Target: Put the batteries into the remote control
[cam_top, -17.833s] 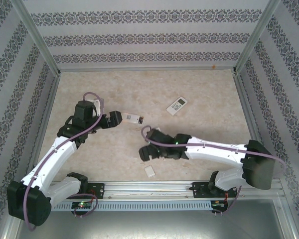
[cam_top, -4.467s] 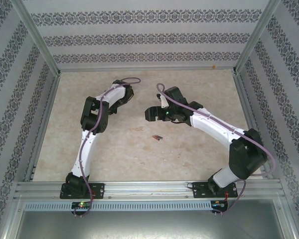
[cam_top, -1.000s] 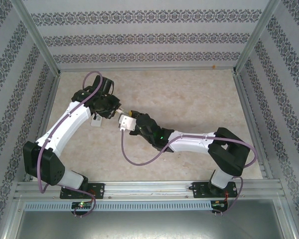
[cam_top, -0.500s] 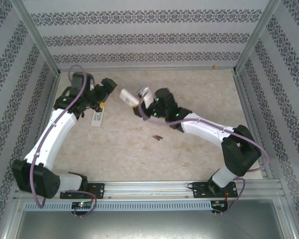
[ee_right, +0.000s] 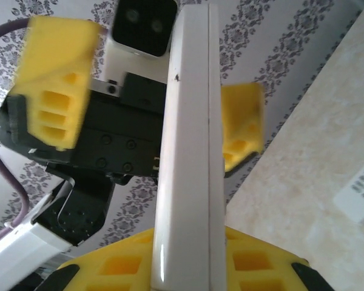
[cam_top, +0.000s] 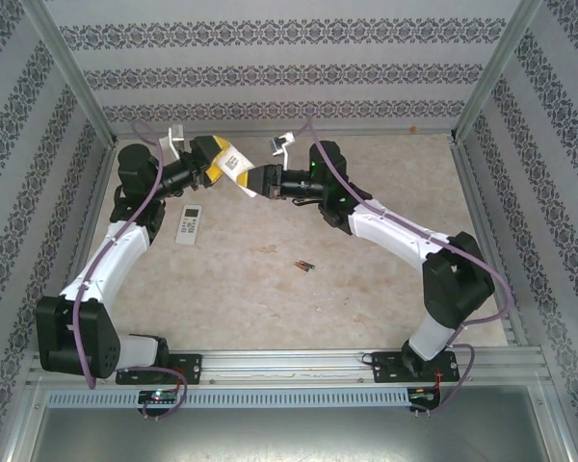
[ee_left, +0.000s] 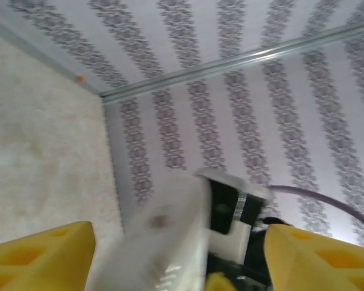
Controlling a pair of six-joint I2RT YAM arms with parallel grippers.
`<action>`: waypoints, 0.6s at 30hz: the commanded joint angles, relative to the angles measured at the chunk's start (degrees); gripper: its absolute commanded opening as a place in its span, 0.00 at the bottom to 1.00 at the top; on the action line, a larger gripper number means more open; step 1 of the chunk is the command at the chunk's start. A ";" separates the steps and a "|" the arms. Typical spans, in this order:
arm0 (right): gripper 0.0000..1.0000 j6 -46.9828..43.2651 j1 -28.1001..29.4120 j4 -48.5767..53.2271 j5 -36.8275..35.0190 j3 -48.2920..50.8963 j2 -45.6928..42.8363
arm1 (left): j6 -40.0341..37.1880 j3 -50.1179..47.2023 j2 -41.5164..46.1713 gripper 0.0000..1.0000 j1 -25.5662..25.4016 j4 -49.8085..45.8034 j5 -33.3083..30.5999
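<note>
Wallpapered booth, beige table. Off the table, right gripper is clenched on one end of remote, which sits edge-on to its wrist cam. Opposite, left gripper is released. Its yellow fingers straddle the remote's other end, one well clear and one just beside the edge, so no clamp. Next out, second remote lies flat on the table, below-left of the remote and under the left arm. Further out, batteries lie on the table, well apart from the remote on the arm-base side, touching neither gripper. Can't tell if the battery bay is open.

Handling, my read:
- **Batteries:** light, rigid, smooth and round, so they roll and can squirt out of a loose pinch. Take one at a time across mid-barrel, pads square to the axis, tips right down at the table.
- **Remote:** light, stiff, slick plastic. Grip by the long edges near one end, keep the bay face clear, don't over-squeeze.
</note>
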State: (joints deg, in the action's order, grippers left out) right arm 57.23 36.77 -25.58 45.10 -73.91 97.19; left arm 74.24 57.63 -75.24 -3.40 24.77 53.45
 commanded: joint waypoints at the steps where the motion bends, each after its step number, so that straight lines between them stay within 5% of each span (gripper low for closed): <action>1: 0.17 5.49 1.81 -5.33 0.70 -4.09 1.82 | 6.00 0.32 1.22 0.60 -0.79 13.25 3.45; 7: 0.24 9.45 2.67 -6.58 -0.54 -5.25 3.98 | 5.74 -1.00 2.45 0.23 -0.91 12.76 2.21; 11: 0.48 10.27 1.42 -5.27 -3.47 -1.01 0.50 | -0.72 -2.04 4.40 0.09 -0.91 6.55 -1.48; 18: 0.32 5.85 2.76 -0.13 -13.37 6.87 -6.20 | -7.38 -3.89 7.78 0.00 -1.15 2.32 -7.27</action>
State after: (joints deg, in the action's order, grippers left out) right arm 65.89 39.18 -29.30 36.97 -68.14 92.60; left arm 70.61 53.49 -70.61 -4.82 25.26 49.25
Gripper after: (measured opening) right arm 0.336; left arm 0.216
